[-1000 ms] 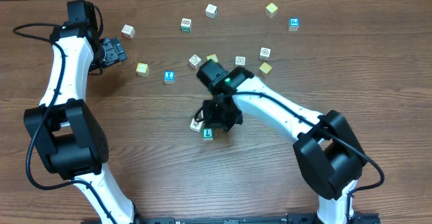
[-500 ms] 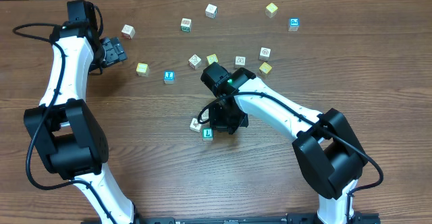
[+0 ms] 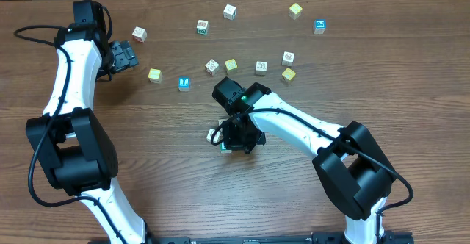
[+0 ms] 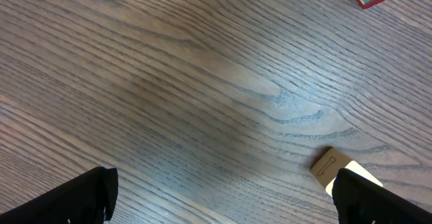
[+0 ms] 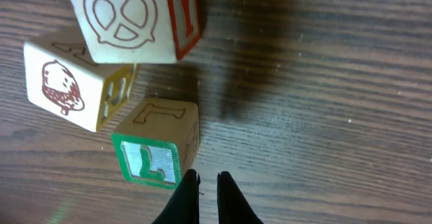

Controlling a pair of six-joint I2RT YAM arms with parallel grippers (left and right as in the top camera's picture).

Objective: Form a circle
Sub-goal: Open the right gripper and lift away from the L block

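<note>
the circle [image 3: 214, 134] lay just left of and below the middle of the overhead view, half hidden under the right tool [image 3: 239, 134]. in the right wrist view it showed as three cubes crowded at the upper left: a pretzel-marked cube [image 5: 131, 15], an acorn-marked cube [image 5: 67, 89] below it, and a green-faced cube [image 5: 154, 150] lowest; a fourth was not visible there. it read as a clump rather than a ring, so the step in hand looked like nudging the pieces into shape, well short of done. the right tool [image 5: 206, 183] had its fingers pressed together, pinching nothing, tips at the green-faced cube's lower right corner; actual contact could not be told. the next move probably called for a short, low sideways push on that cube without disturbing its neighbours. the left tool [image 3: 123, 56] hung spread wide and empty over bare tabletop [image 4: 202, 82] at the upper left, away from the other cubes [image 3: 230, 11] scattered along the top.
</note>
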